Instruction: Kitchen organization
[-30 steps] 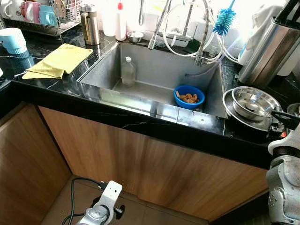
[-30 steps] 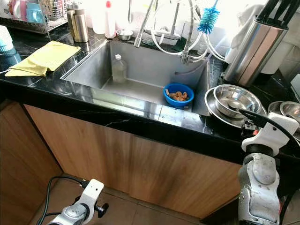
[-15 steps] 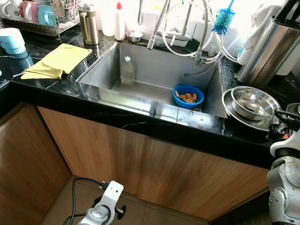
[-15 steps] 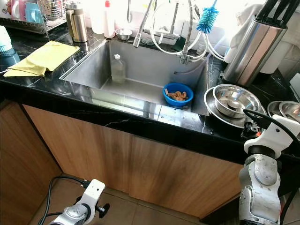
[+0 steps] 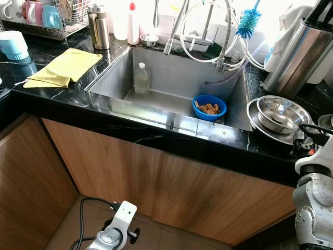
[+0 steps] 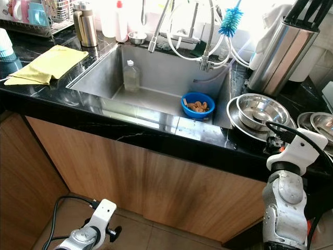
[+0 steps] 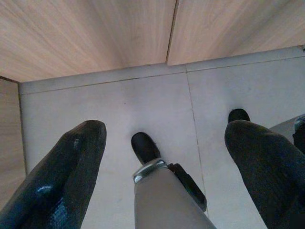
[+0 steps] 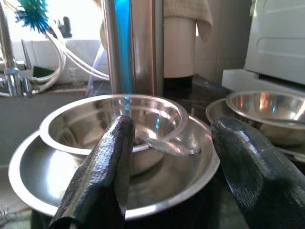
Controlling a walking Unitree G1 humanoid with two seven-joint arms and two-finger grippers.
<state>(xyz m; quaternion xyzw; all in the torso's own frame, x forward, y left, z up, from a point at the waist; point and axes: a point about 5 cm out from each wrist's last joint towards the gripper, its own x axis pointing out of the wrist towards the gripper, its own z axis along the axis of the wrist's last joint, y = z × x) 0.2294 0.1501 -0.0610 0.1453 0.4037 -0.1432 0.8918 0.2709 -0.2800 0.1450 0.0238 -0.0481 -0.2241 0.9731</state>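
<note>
Stainless steel bowl (image 8: 112, 126), shallow, nested inside a wider stainless steel basin (image 8: 43, 183) on the black stone counter (image 5: 156, 136) just to the right of the steel sink (image 5: 171, 83); a small steel utensil lies tilted in the bowl, its end resting over the rim. Right gripper (image 8: 178, 157), two long black fingers spread apart with nothing between them, sits at the counter edge just in front of the nested pair, pointing at the rim. Left gripper (image 7: 164, 157), fingers also spread and empty, hangs idle low over the pale tiled floor by the wooden cabinet fronts. Second steel bowl (image 8: 267, 112) stands just beside the pair on the far right; tall brushed-steel cylindrical container (image 5: 299, 52) rises close behind. Sink contents: clear plastic bottle (image 5: 141, 78), upright, and round blue plastic bowl (image 5: 209, 107) holding brownish scraps. Elsewhere: yellow cloth (image 5: 65, 66) on the left counter, dish rack with cups at the back left corner, blue bottle brush (image 5: 247, 23) by the tap hoses. Hazards, as judged: polished rims are thin and slick, so a shallow pinch could slip off; lifting only the inner bowl may drag or rock the basin beneath it; the loose utensil could slide out and clatter if the bowl tips; the pair sits near the counter edge, so a forward push could send it toward the tall container or a pull could bring it off the front; a wide swing risks knocking the neighbouring bowl or the tall container.
</note>
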